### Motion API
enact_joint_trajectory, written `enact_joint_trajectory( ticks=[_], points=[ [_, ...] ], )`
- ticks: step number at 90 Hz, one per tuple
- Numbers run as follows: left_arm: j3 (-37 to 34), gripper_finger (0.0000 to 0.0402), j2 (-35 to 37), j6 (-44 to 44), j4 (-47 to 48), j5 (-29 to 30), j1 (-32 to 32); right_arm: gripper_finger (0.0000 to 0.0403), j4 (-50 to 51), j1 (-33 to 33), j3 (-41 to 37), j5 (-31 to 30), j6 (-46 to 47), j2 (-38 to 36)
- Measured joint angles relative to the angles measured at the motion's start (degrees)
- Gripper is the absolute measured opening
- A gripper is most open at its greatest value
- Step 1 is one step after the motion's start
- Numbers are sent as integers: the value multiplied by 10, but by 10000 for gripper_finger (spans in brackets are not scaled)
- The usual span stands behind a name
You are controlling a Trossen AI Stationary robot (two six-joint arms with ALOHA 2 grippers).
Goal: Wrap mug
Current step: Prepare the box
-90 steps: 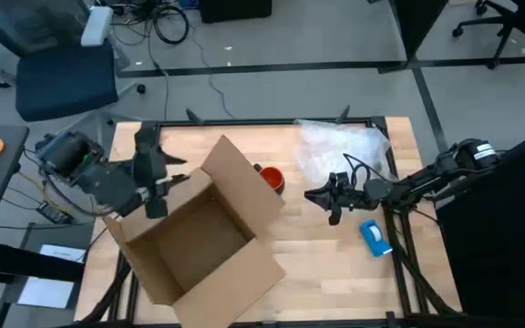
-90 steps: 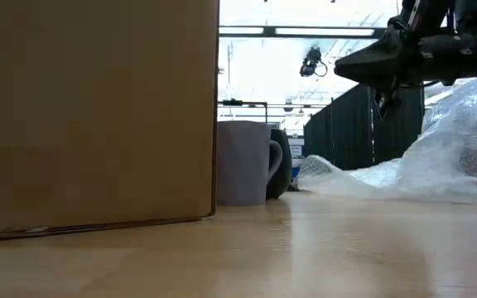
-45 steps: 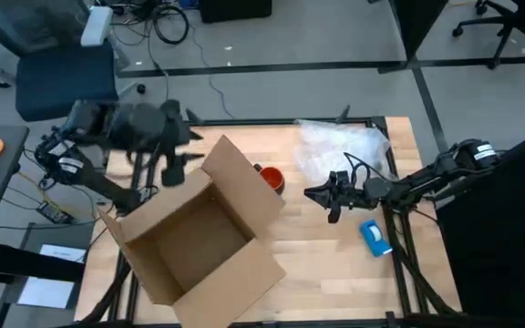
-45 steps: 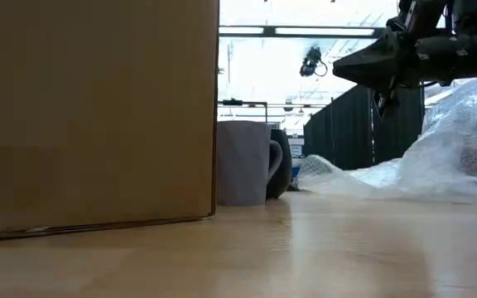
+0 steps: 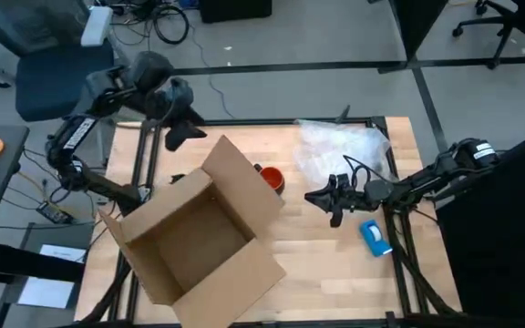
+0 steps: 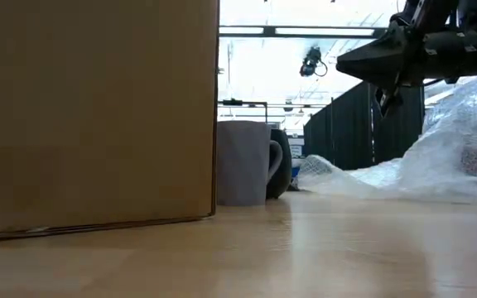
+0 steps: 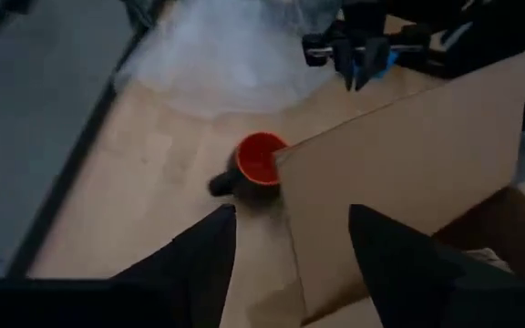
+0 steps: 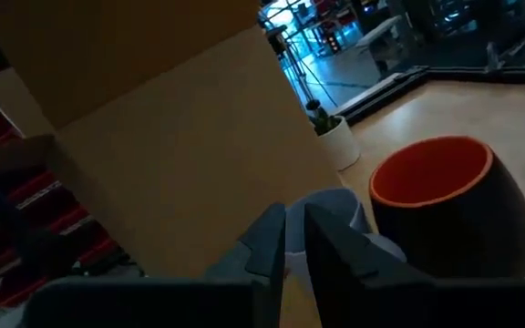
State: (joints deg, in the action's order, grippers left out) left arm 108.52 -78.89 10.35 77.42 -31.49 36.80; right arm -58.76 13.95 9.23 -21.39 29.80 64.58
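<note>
1. The small round black mug with an orange-red inside and a dark side handle stands upright on the pale wooden worktop (image 5: pixel 335 264), touching or just beside the raised flap of the large open brown cardboard box (image 5: pixel 199 232). It is still bare.
2. The crumpled sheet of clear bubble wrap (image 5: pixel 340 146) lies near the mug, toward the worktop's far edge, not touching it.
3. The right claw (image 5: pixel 322 196) hangs above the worktop just beside the mug, between it and a small blue object (image 5: pixel 375 236). Its fingers are close together with only a thin gap, and they hold nothing.
4. The left claw (image 5: pixel 176 118) is raised above the worktop's far left corner, fingers spread wide and empty, looking down on the mug and the box flap.
5. In my judgement the wrapping has not begun; this is the approach step.
6. The next move probably calls for one claw to take hold of the bubble wrap and bring it to the mug, or the mug to it, clear of the box flap.
</note>
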Motion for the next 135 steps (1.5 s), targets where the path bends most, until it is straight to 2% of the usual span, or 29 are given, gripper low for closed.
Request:
enact_joint_trajectory(
  ticks=[12,27,42,68,86,106,135],
  points=[
    [-63,209,-1,23,-55,-79,38,20,0,9,0,0,0,0],
    [-126,209,-1,45,-95,-101,75,20,1,19,0,0,0,0],
    [-154,209,0,80,-94,-208,93,20,1,22,0,0,0,0],
    [-205,209,0,118,-104,-226,94,20,1,16,0,-4,-5,0],
    [-241,209,0,142,-110,-319,84,20,1,3,0,-4,-14,0],
    [-257,209,0,149,-127,-322,60,20,2,-10,0,-4,-15,0],
    [-316,204,0,146,-190,-320,20,20,2,-10,0,-4,-15,0]
  ],
)
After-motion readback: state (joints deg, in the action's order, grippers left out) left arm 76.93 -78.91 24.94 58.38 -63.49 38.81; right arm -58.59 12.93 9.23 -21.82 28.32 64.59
